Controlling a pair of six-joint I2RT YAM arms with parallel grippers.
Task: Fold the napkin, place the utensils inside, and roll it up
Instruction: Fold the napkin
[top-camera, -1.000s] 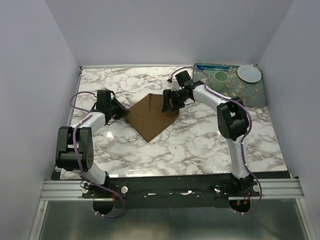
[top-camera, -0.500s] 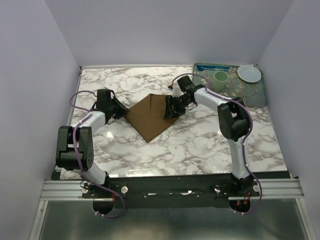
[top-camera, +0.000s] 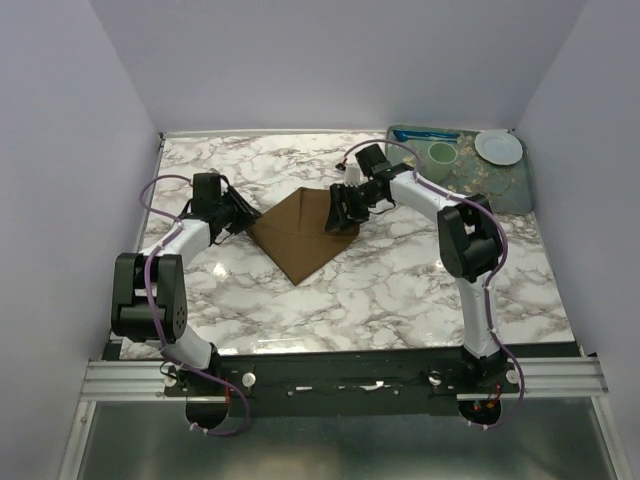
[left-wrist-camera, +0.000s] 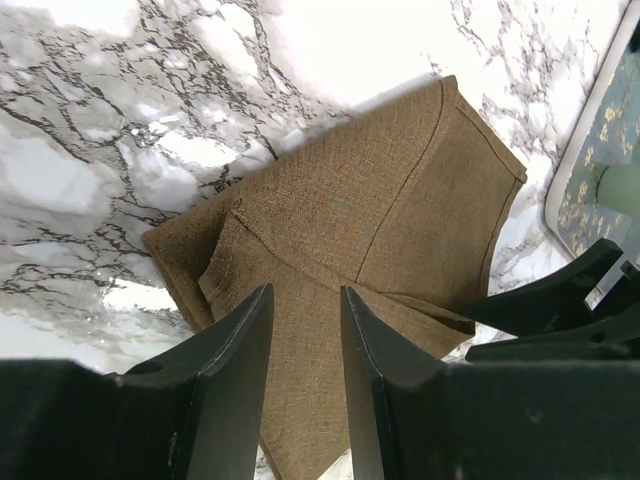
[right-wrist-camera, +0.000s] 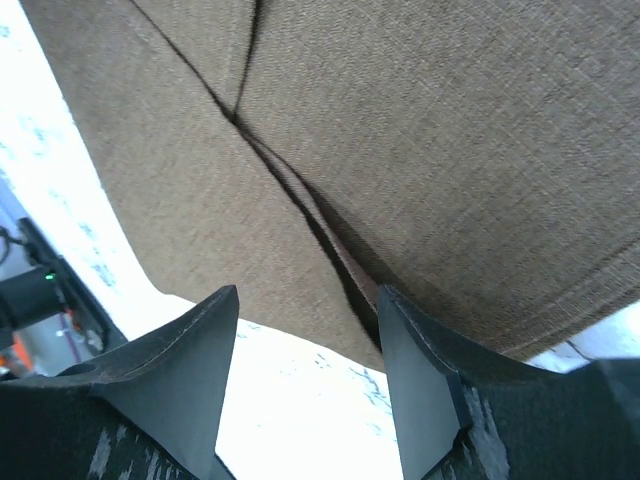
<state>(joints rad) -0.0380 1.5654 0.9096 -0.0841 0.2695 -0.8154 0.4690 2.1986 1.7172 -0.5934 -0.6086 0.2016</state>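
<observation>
The brown napkin lies folded on the marble table, with a crease and layered edges showing in the left wrist view. My left gripper is at its left corner, open, and only the cloth surface shows in the narrow gap between its jaws. My right gripper is low over the right corner, its jaws open wide across the napkin's edge, one finger against the folded layers. A utensil shows on the tray.
A patterned tray stands at the back right with a green cup, a white plate and a bright blue utensil. Walls close in the table on three sides.
The right gripper is still low over the napkin's right corner, its jaws slightly narrower. The left jaws have opened a little at the left corner.
</observation>
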